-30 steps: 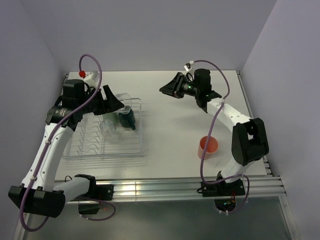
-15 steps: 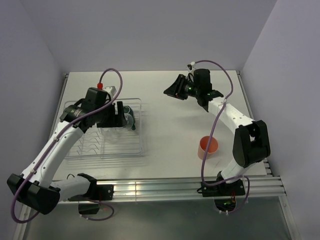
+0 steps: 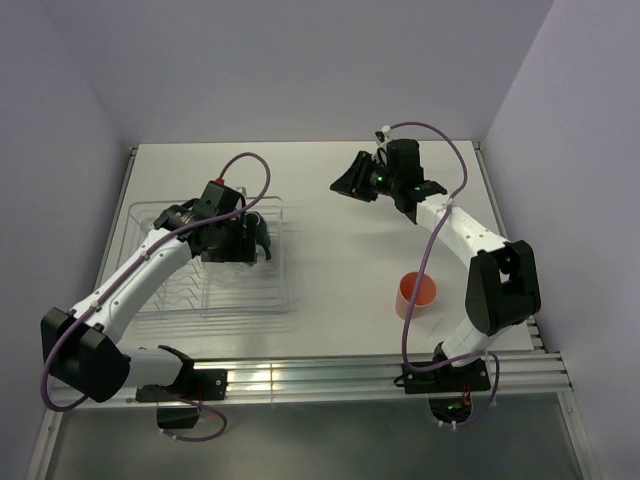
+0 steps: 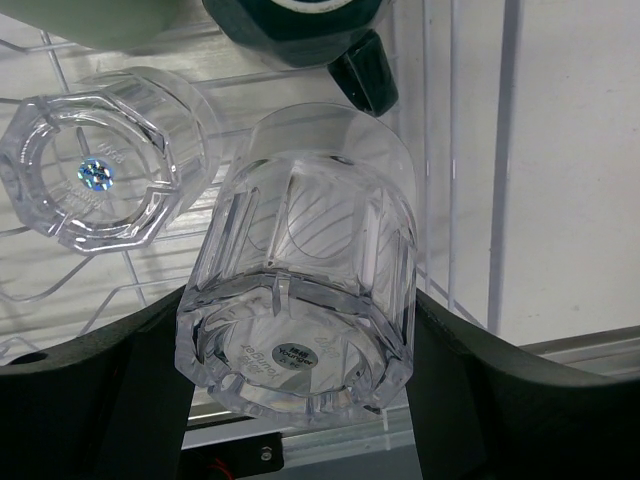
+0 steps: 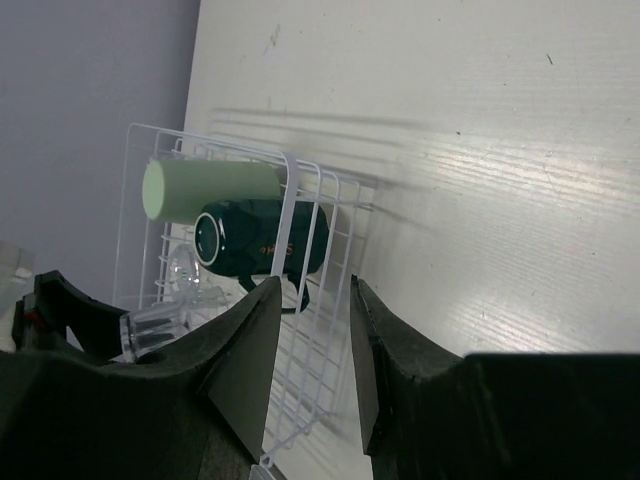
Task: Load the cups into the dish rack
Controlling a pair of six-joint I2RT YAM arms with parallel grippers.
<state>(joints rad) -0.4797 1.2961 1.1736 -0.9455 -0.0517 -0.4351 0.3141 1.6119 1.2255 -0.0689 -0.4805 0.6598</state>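
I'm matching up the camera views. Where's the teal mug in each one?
Top external: mug in the rack's far right part.
Left wrist: mug at the top edge, above the held glass.
Right wrist: mug left of centre, below the green tumbler.
Shared landmark: the rack.

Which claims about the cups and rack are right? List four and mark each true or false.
1. The left gripper holds a clear glass. True.
2. The pink cup sits in the rack. False: it stands on the table, right of the rack.
3. The teal mug lies in the rack beside the green cup. True.
4. The right gripper grips a cup. False: it is open and empty.
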